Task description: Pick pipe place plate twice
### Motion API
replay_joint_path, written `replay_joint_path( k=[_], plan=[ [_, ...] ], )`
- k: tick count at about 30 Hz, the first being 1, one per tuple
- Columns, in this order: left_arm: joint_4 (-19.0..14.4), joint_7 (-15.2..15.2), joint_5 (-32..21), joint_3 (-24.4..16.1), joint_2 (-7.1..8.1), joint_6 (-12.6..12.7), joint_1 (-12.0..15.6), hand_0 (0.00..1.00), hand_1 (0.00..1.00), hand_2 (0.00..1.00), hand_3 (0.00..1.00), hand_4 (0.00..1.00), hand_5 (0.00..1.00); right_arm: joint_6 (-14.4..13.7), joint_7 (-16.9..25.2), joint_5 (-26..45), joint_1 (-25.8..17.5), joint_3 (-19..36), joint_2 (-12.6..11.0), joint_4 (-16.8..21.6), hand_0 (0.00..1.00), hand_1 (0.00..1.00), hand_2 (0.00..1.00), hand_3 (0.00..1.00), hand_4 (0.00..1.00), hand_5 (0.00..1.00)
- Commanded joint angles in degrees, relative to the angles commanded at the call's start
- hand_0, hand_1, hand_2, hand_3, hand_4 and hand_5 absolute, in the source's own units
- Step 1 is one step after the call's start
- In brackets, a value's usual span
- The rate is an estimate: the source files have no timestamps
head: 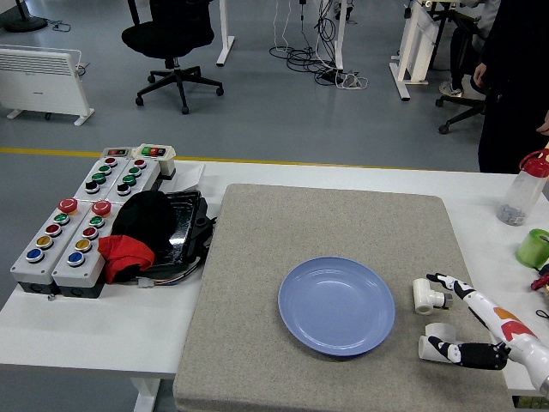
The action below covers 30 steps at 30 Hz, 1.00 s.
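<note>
1. Right hand (455, 322) in from lower right, low over the grey felt mat (257, 283), fingers spread, nothing gripped.
2. Index-side white finger (453, 285) reaching toward the first short white plastic pipe fitting (425, 295), just beside it or touching at its right end; cannot tell which.
3. Black-tipped lower finger (459, 352) lying against the second short white pipe fitting (437, 343), which sits near the mat's front right edge.
4. Both pipe fittings on the mat, right of the round blue plate (336, 305), close to its rim but apart from it. Nothing on the plate.
5. Plate flat on the mat, right of centre.
6. Left hand not in view.
7. White bench (77, 322) under the mat. Left side: several grey control boxes with coloured push buttons (73, 232), black tray (184, 227) with black and red cloth (133, 236) piled over it.
8. Far right of bench: clear bottle with red cap (523, 193), green cup-like object (534, 247) at the edge.
9. Person in dark clothing (515, 77) standing beyond the far right corner, hands not over the bench.
</note>
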Motion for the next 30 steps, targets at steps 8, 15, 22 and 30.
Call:
replay_joint_path(
  k=[8,15,22,30],
  plan=[
    [0.00,0.06,0.05,-0.07,0.00,-0.05,-0.04,0.716,0.743,0.708,0.652,0.399,0.998,1.52,-1.17,-2.41,0.25,-0.74,0.27,-0.83,0.998,0.953,0.998,0.975,0.758,0.190],
    [0.00,0.10,0.27,-0.21,-0.05,-0.14,0.05,0.716,0.743,0.708,0.652,0.399,0.998,1.66,-1.78,-2.88,0.33,-1.20,0.43,-1.30,0.998,0.950,0.998,0.977,0.756,0.170],
    [0.00,0.14,0.57,-0.30,-0.13,-0.23,0.26,0.716,0.743,0.708,0.652,0.399,0.998,1.88,-2.55,-4.31,0.39,-1.49,0.56,-1.84,0.844,0.834,0.879,0.864,0.661,0.027],
    [0.00,0.16,0.96,-0.43,-0.14,-0.32,0.49,0.716,0.741,0.708,0.653,0.399,0.998,0.96,-3.06,-5.55,0.35,-2.13,0.58,-2.09,0.650,0.688,0.768,0.785,0.581,0.002]
  ],
)
